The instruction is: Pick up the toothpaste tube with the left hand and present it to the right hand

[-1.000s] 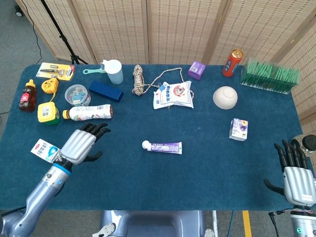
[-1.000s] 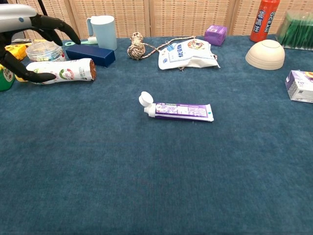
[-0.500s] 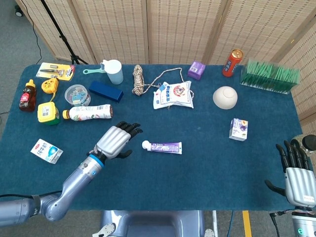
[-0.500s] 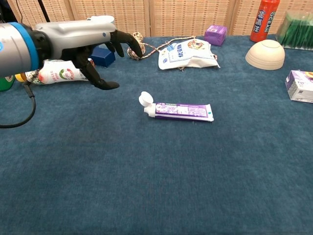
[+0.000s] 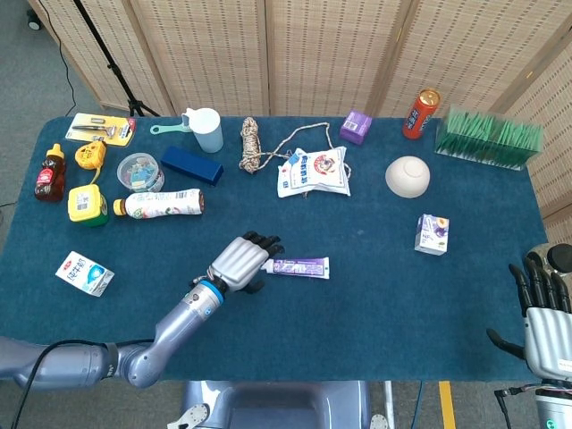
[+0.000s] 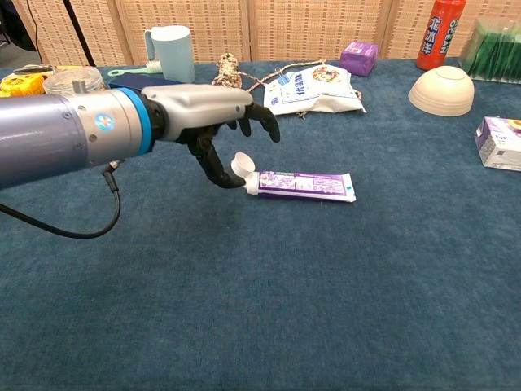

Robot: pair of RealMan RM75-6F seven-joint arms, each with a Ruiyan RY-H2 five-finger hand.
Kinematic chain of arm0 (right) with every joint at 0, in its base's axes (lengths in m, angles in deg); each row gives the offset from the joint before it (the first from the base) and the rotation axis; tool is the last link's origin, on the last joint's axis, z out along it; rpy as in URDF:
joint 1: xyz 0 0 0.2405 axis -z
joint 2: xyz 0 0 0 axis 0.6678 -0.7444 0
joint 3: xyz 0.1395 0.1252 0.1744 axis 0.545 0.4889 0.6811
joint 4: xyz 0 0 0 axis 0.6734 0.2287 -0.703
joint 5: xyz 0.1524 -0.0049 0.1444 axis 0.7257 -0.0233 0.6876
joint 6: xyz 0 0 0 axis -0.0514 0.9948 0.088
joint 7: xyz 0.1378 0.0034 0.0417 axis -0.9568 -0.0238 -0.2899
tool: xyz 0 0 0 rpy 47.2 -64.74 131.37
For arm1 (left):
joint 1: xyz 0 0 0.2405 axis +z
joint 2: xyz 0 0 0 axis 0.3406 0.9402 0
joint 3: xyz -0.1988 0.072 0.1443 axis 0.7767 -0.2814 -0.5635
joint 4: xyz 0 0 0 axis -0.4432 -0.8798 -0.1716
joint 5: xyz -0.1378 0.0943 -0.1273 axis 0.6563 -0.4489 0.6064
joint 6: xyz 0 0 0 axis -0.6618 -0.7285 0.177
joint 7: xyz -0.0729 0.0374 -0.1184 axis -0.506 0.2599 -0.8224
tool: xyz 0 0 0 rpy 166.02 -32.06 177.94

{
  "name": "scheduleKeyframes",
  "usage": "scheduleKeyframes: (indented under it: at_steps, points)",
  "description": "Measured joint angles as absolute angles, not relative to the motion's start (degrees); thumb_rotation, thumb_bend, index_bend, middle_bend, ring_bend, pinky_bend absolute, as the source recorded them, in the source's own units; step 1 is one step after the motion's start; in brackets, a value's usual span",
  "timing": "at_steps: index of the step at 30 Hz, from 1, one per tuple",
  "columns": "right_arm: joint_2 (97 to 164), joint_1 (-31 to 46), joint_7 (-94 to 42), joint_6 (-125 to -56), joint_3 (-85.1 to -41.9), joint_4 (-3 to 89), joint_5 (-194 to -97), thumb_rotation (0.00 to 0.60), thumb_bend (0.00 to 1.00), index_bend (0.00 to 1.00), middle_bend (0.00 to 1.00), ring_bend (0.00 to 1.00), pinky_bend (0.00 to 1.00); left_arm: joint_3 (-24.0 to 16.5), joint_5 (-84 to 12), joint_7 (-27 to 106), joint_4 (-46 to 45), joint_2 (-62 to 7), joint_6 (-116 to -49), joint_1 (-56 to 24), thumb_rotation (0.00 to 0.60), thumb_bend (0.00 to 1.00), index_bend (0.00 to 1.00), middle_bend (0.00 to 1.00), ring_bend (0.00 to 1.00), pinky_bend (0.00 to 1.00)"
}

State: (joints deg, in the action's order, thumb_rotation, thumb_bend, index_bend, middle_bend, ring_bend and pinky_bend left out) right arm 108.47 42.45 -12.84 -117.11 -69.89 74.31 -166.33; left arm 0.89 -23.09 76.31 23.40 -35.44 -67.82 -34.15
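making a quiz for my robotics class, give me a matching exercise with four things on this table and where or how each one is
Things:
1. toothpaste tube
2. left hand
3. white bowl
4. orange bottle

States:
A. upside down on the cloth
B. standing upright at the far edge
C. lying flat, cap flipped open
D. open, at the tube's cap end

Pairs: 1-C, 2-D, 3-A, 4-B

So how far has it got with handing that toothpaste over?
Only the reach looks done: the left hand hovers open at the cap end of the toothpaste tube, which lies flat on the table, not gripped. Left: closing the fingers, lifting, and presenting it to the right hand, waiting open at the table's edge.
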Motion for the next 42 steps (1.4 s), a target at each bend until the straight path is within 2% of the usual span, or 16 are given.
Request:
scheduleKeyframes:
  at_steps: [7, 14, 19, 42]
  points:
    - [108.01, 43.13, -13.14, -117.84, -69.98, 74.32, -166.27, 0.600, 0.00, 0.05, 0.00, 0.00, 0.00, 0.43, -16.66, 79.52, 15.62, -42.91, -68.31, -38.59, 0.600, 0.28, 0.26, 0.16, 0.22, 0.17]
    - [107.90, 43.64, -13.29, -118.17, -70.03, 74.21, -165.92, 0.600, 0.00, 0.05, 0.00, 0.00, 0.00, 1.03, -13.63, 79.82, 11.14, -46.34, -69.15, -40.81, 0.600, 0.28, 0.31, 0.23, 0.28, 0.17]
    - [107.81, 43.86, -13.22, -118.28, -70.05, 74.26, -165.78, 0.600, 0.00, 0.05, 0.00, 0.00, 0.00, 1.04, -13.15, 79.27, 9.41, -47.55, -70.35, -41.18, 0.600, 0.28, 0.36, 0.30, 0.34, 0.17]
    - [107.45, 44.31, -11.90, -118.89, -69.97, 75.52, -166.44, 0.600, 0.00, 0.05, 0.00, 0.00, 0.00, -0.97, -14.70, 76.86, 6.13, -47.87, -72.34, -39.43, 0.600, 0.28, 0.44, 0.42, 0.45, 0.22]
